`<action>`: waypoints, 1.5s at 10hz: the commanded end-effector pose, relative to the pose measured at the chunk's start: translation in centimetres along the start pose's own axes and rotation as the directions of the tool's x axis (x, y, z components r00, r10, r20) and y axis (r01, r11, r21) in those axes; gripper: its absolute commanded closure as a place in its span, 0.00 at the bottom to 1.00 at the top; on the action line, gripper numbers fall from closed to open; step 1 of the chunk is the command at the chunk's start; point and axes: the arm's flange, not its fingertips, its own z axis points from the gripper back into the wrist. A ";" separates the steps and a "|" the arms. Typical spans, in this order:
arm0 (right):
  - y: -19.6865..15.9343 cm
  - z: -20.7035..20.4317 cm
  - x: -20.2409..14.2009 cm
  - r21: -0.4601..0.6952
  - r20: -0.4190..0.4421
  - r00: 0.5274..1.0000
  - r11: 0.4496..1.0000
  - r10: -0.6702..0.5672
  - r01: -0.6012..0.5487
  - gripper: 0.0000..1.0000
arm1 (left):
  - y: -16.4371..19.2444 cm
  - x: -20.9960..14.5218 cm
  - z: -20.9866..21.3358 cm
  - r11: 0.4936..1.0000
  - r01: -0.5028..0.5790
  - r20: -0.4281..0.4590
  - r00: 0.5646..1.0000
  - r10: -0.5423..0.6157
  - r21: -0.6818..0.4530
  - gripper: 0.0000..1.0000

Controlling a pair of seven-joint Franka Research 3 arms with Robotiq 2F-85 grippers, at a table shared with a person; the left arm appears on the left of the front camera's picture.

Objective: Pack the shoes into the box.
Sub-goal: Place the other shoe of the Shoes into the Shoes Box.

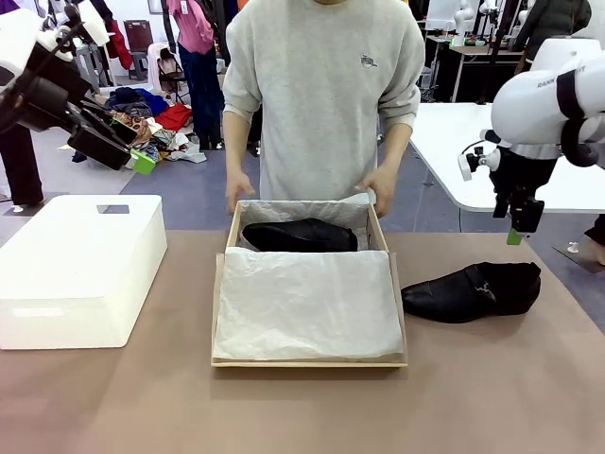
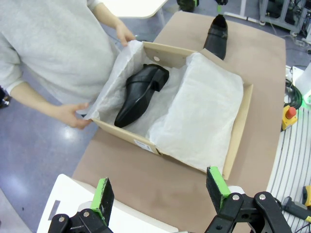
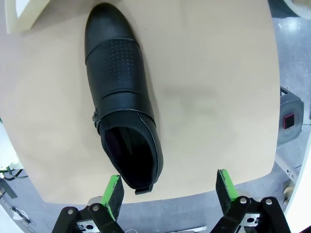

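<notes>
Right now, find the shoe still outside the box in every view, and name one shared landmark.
Front view: loose shoe on the table, right of the cardboard box.
Left wrist view: top edge, beyond the box.
Right wrist view: left of centre, toe up.
Shared landmark: the box; in the right wrist view, its corner at top left.
</notes>
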 end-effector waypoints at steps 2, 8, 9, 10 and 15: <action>1.1 -1.5 -1.3 -0.038 0.047 0.997 0.997 0.066 -0.064 0.00 | 0.1 -0.1 0.0 1.000 0.007 0.011 1.000 -0.007 -0.012 0.00; 1.3 -5.1 -2.4 -0.005 0.076 0.995 0.998 0.066 -0.065 0.00 | 0.1 -0.1 0.0 1.000 0.007 0.011 1.000 -0.007 -0.012 0.00; 1.1 -5.5 -2.4 -0.002 0.080 0.994 0.998 0.068 -0.068 0.00 | 0.1 -0.1 0.0 1.000 0.007 0.011 1.000 -0.007 -0.012 0.00; 0.9 -6.0 -2.3 0.003 0.084 0.994 0.998 0.068 -0.069 0.00 | 0.1 -0.1 0.0 1.000 0.007 0.011 1.000 -0.007 -0.012 0.00; 0.3 -8.5 -2.8 0.010 0.100 0.993 0.998 0.066 -0.067 0.00 | 0.1 -0.1 0.0 1.000 0.007 0.011 1.000 -0.007 -0.012 0.00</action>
